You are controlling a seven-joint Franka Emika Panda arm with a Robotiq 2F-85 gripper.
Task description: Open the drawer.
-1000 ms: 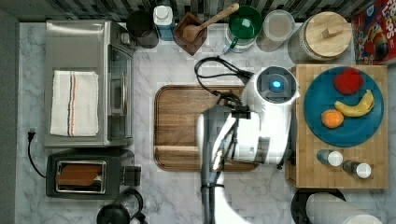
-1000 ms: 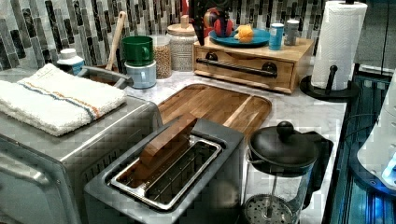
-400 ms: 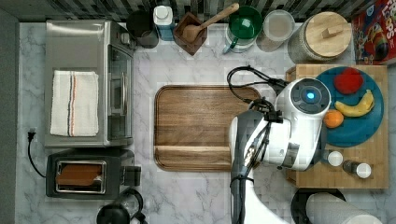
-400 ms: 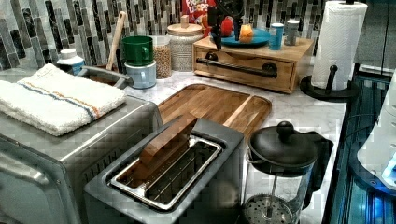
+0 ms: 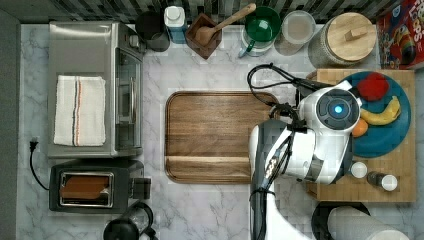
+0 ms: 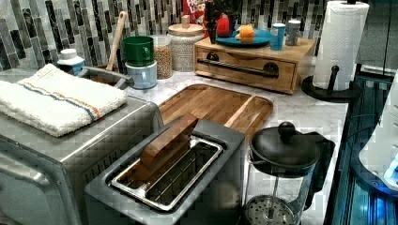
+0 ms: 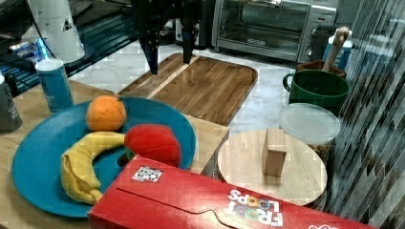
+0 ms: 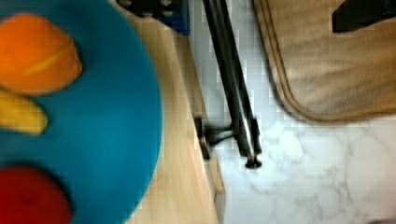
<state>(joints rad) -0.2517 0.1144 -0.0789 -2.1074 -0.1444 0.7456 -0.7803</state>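
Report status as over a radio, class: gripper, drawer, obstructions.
Gripper open, above the drawer's front edge, empty. Drawer shut, handle untouched. Nothing on the handle; cutting board lies in front.

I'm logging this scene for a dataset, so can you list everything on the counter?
drawer: 1, light wood, black bar handle, closed, beyond the board in the left view
plate: 1, blue, on the drawer unit, bearing fruit
cutting board: 1, brown, counter middle
toaster oven: 1, silver, towel on top
toaster: 1, grey
paper towel roll: 1, white
cereal box: 1, red
gripper: 1, black, open, above the drawer's front edge
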